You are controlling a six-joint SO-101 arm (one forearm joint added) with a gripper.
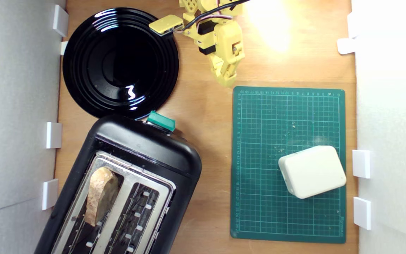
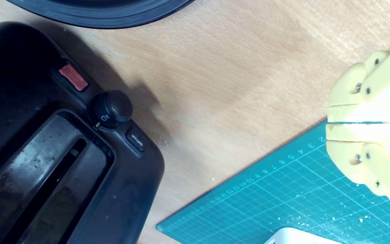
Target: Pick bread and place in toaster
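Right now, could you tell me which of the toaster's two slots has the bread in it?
The slot nearer the exterior view's left holds the bread, standing on edge. The toaster has its other slot, toward that view's right, empty.

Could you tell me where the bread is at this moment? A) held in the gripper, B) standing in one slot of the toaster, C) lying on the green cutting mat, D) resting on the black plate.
B: in the exterior view the bread stands in the toaster slot nearer that view's left, while the gripper is shut and holds nothing.
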